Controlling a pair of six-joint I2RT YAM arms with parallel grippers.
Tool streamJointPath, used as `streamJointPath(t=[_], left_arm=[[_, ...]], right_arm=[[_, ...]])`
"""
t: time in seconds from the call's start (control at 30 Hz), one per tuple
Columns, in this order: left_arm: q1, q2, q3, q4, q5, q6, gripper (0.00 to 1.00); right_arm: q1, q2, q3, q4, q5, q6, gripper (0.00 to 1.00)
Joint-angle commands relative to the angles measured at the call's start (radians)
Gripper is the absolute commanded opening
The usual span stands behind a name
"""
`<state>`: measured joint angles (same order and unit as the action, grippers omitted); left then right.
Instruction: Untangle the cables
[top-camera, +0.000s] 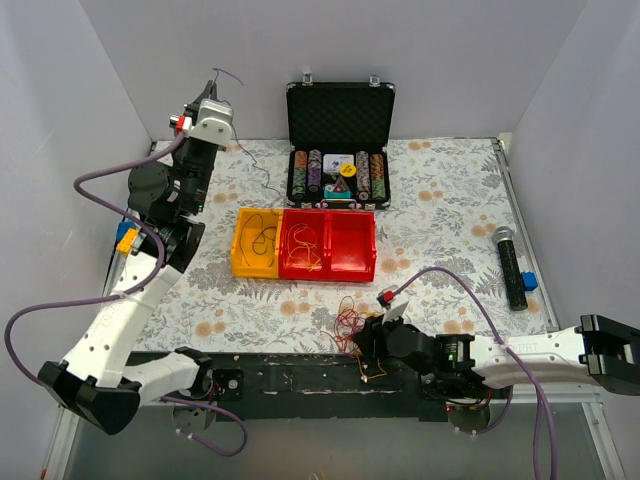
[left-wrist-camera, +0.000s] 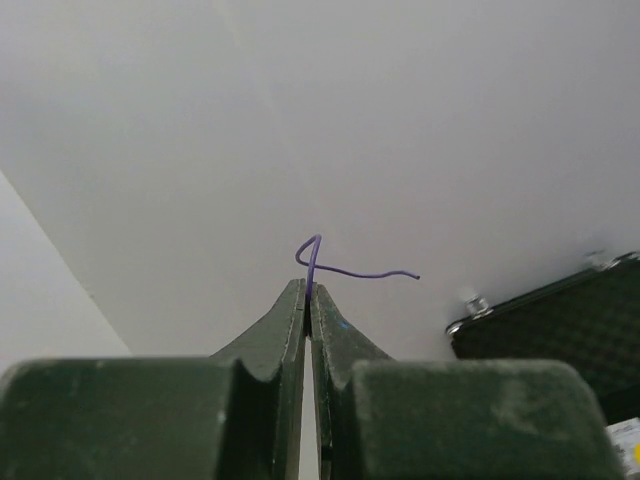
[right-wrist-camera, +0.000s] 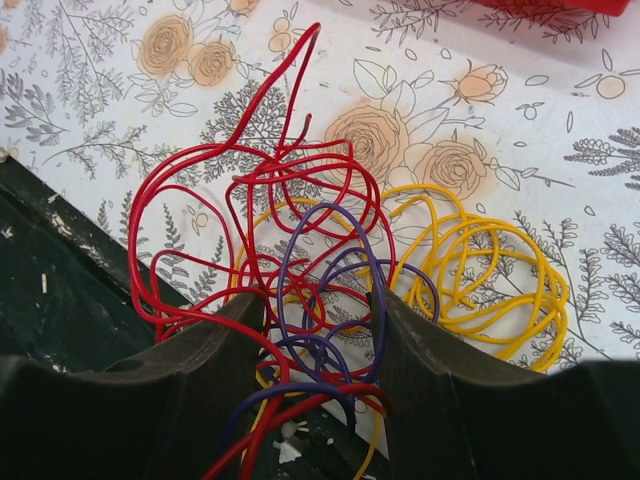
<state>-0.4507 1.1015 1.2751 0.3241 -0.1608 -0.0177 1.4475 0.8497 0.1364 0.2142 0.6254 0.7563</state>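
A tangle of cables lies at the table's near edge: red loops, yellow loops and purple loops wound through each other. My right gripper is low over this tangle, open, with purple and red strands lying loosely between its fingers. My left gripper is raised high at the back left, shut on a thin purple cable whose curled end sticks out past the fingertips. A fine strand hangs from it down to the table.
A yellow bin holds dark wire loops and the red bin beside it holds thin orange wires. Behind them stands an open black case of poker chips. A microphone and a blue block lie at the right.
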Motion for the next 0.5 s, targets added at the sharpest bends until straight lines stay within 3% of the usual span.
streamJointPath(t=[0.0, 0.23, 0.47], left_arm=[[0.004, 0.008, 0.078, -0.011, 0.089, -0.171, 0.0], [0.006, 0.052, 0.128, -0.002, 0.11, -0.257, 0.0], [0.006, 0.055, 0.096, 0.001, 0.087, -0.231, 0.0]], right_arm=[[0.004, -0.003, -0.009, 0.008, 0.023, 0.008, 0.54], [0.004, 0.055, 0.009, 0.031, 0.019, 0.005, 0.54], [0.004, 0.042, 0.011, 0.027, 0.027, -0.003, 0.54]])
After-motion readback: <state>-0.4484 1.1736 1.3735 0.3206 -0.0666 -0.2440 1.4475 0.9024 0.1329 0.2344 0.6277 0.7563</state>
